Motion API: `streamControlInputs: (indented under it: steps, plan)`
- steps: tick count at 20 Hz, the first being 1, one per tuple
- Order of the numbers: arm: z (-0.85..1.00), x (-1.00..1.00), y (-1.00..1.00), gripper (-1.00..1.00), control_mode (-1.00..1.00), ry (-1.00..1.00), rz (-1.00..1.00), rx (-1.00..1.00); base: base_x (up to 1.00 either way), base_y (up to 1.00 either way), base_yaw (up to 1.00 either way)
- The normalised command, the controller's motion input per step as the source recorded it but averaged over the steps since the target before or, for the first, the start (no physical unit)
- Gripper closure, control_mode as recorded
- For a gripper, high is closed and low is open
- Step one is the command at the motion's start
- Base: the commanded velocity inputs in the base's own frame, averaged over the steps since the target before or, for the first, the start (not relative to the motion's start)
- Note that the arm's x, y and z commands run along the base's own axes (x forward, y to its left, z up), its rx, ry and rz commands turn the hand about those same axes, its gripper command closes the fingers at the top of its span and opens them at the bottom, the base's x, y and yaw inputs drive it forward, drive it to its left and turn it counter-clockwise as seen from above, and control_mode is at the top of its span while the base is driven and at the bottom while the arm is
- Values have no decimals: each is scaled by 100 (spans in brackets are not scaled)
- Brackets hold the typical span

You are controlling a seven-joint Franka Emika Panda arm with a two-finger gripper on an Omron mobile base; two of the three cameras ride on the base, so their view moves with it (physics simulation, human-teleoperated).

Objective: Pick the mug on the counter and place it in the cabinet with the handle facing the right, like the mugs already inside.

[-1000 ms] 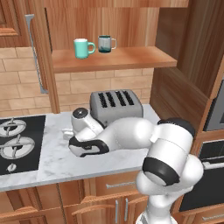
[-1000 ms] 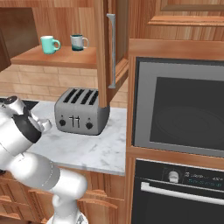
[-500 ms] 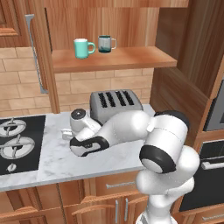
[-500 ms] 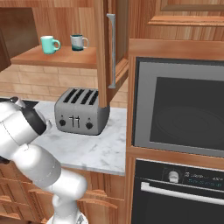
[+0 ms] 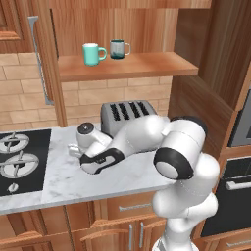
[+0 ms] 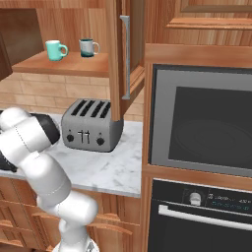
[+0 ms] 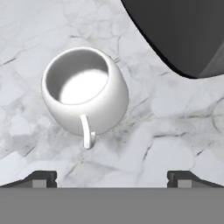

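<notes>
Arm posture is what has changed over the last second: the white elbow has swung forward and risen beside the toaster, while the wrist stays low over the same patch of marble. You can read that as the hand settling its angle over the target, with the pick itself not yet made.

Your gripper (image 7: 112, 177) is spread wide, its two dark tips far apart at the bottom of the hand view and closed on nothing. The small squat white mug with the grey-shaded interior (image 7: 84, 92) sits upright on the counter (image 7: 175, 122) just ahead of the tips, apart from both, its thin white handle pointing back toward the gripper. My judgement: you need to advance and lower before closing.

Going left to right in the left base view: the long metal door handle (image 5: 40, 59), a black cooktop (image 5: 19, 162), the white-grey veined marble, the plain teal mug (image 5: 92, 53) and the grey mug with a dark teal lower half (image 5: 118, 49) on the warm brown wooden cabinet shelf (image 5: 147, 66), the silver four-slot toaster (image 5: 125, 113), then a dark-glass wall oven (image 6: 202, 125).
</notes>
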Motion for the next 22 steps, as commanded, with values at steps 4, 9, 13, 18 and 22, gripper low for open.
streamControlInputs:
  steps: [4,9,13,18,22]
  plan:
    - [-4,16,5,-100,-100,0,-3,0,0,0,0]
    - [-1,17,1,-100,-100,0,-4,0,0,0,0]
    - [-6,17,0,-100,-100,0,-3,0,0,0,0]
    - [-18,17,2,-100,-100,0,-2,0,0,0,0]
    - [-29,13,10,100,-100,0,-1,0,0,0,0]
